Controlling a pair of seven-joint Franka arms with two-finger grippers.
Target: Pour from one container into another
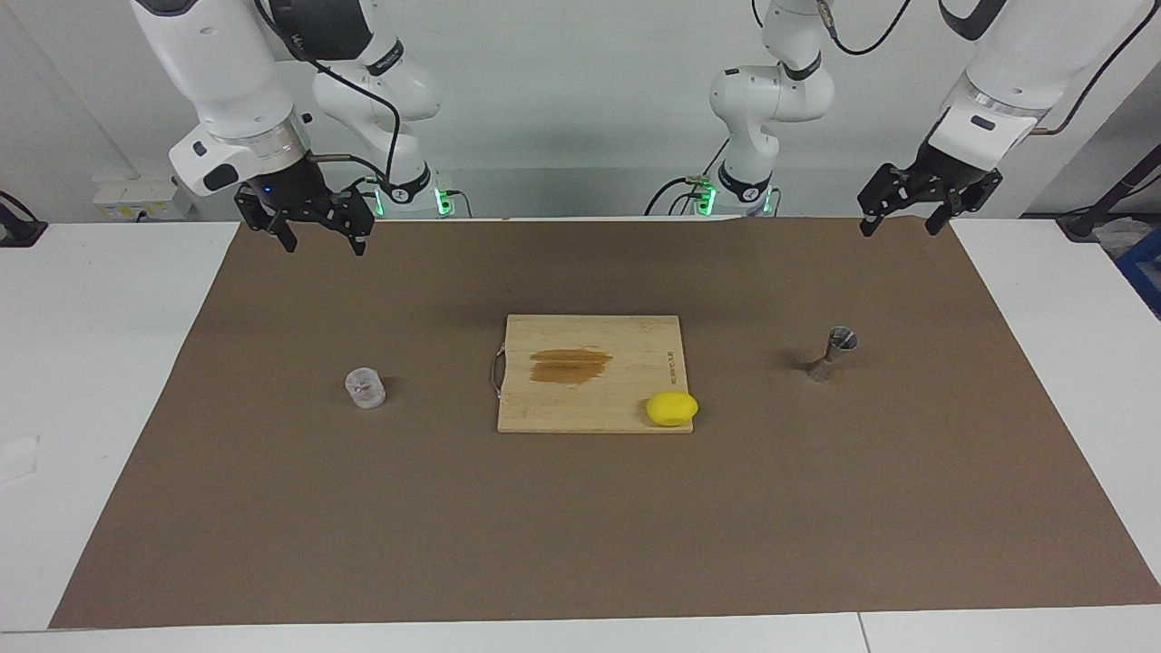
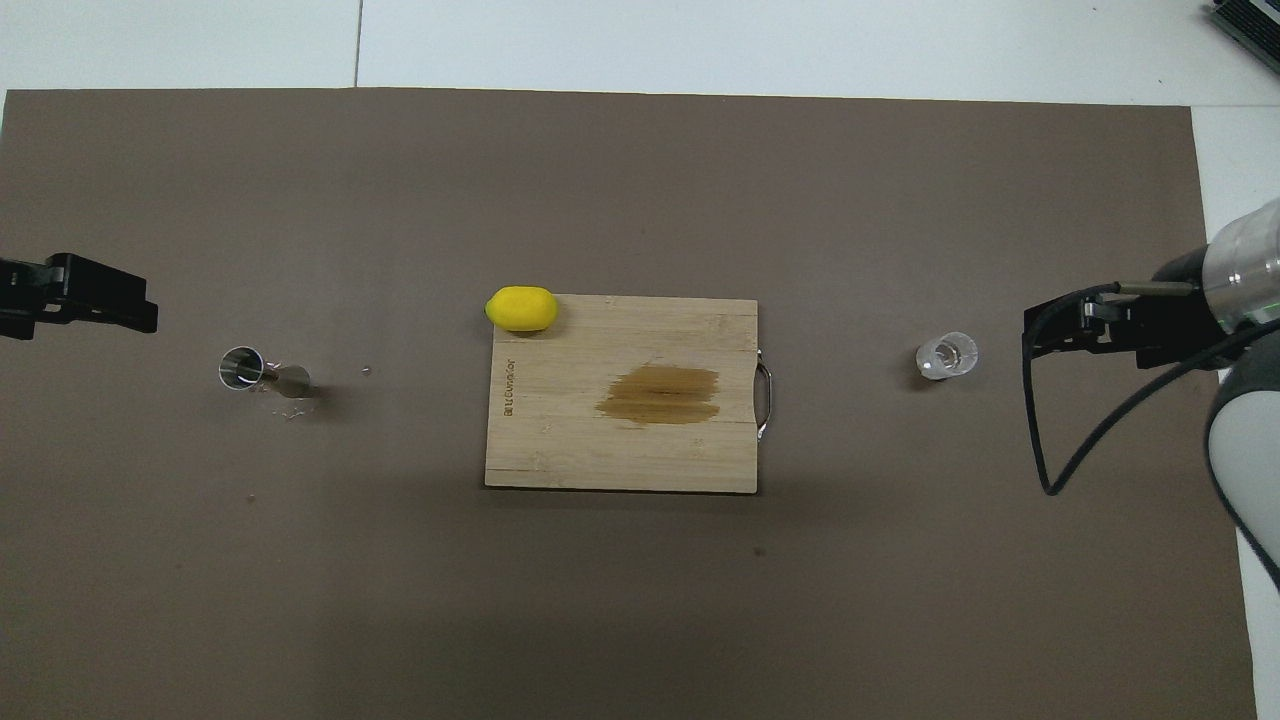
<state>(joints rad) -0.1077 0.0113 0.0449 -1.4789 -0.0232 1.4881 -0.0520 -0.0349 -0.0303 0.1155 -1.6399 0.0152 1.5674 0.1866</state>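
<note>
The clear cup (image 1: 365, 388) (image 2: 946, 355) stands upright on the brown mat toward the right arm's end of the table. The steel jigger (image 1: 833, 354) (image 2: 250, 370) stands upright toward the left arm's end. My right gripper (image 1: 325, 243) hangs high over the mat's edge at its own end, open and holding nothing, well apart from the cup. My left gripper (image 1: 898, 227) hangs raised over the mat's edge at its own end, also open and holding nothing, apart from the jigger.
A wooden cutting board (image 1: 590, 349) with a dark stain and a metal handle lies at the mat's (image 1: 580, 526) middle, between cup and jigger. A yellow lemon (image 1: 672, 409) rests at the board's corner farther from the robots. Tiny specks lie beside the jigger.
</note>
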